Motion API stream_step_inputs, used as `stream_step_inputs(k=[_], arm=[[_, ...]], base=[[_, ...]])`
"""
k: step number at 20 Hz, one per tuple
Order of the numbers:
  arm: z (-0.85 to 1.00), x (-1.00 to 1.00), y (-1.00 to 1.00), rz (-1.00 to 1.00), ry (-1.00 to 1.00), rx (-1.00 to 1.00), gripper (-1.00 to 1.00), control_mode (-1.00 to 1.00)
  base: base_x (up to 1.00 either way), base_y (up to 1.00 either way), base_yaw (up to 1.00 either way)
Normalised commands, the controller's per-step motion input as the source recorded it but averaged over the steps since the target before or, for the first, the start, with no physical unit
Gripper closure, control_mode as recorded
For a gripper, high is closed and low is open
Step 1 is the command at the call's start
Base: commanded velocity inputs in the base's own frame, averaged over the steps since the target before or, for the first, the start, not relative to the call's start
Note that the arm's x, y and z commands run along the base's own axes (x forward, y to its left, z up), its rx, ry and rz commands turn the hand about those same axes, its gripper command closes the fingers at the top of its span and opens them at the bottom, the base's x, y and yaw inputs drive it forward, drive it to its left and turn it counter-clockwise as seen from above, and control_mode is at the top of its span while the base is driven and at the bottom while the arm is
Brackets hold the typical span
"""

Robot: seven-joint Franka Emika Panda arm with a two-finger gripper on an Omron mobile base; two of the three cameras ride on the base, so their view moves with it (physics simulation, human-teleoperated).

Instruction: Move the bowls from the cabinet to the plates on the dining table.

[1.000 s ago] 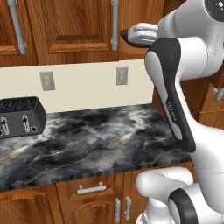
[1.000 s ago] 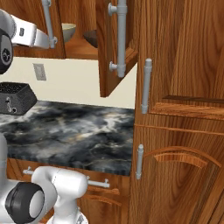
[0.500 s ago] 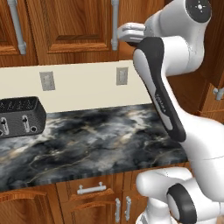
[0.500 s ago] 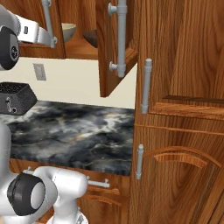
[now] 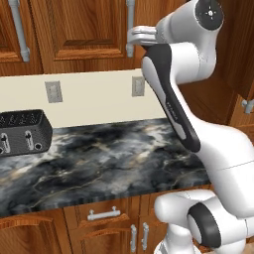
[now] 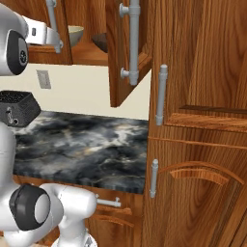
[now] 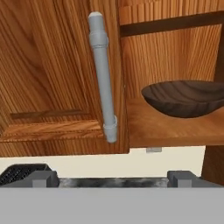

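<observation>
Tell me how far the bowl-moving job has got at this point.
Done: one cabinet door stands open. In hand: the open, empty gripper faces the dark brown bowl on the shelf. Left: both it and the pale bowl sit in the cabinet, so neither is moved yet.

A rendered home kitchen, fitted in reddish-brown wood.

Raised-panel reddish-brown wooden wall cabinets (image 5: 74, 30) with long grey bar handles (image 6: 132, 41) hang over a black-and-grey marble counter (image 5: 109, 163) backed by a cream wall with sockets (image 5: 52, 92); a black toaster (image 5: 22, 133) stands there, drawers with short handles (image 5: 104, 214) sit below, and a dark brown wooden bowl (image 7: 183, 98) rests on a shelf.
</observation>
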Motion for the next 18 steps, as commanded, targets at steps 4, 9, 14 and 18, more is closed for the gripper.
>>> stream_step_inputs(k=[4, 9, 14, 18], arm=[[0.0, 0.38, 0.0, 0.0, -0.03, -0.01, -1.0, -1.0], [0.0, 0.38, 0.0, 0.0, -0.01, 0.0, -1.0, -1.0], [0.0, 0.43, 0.0, 0.0, 0.0, 0.0, -1.0, -1.0], [-0.03, 0.44, 0.07, 0.0, 0.0, 0.0, -1.0, -1.0]], base=[[0.0, 0.0, 0.0], [0.0, 0.0, 0.0], [0.0, 0.0, 0.0], [0.0, 0.0, 0.0]])
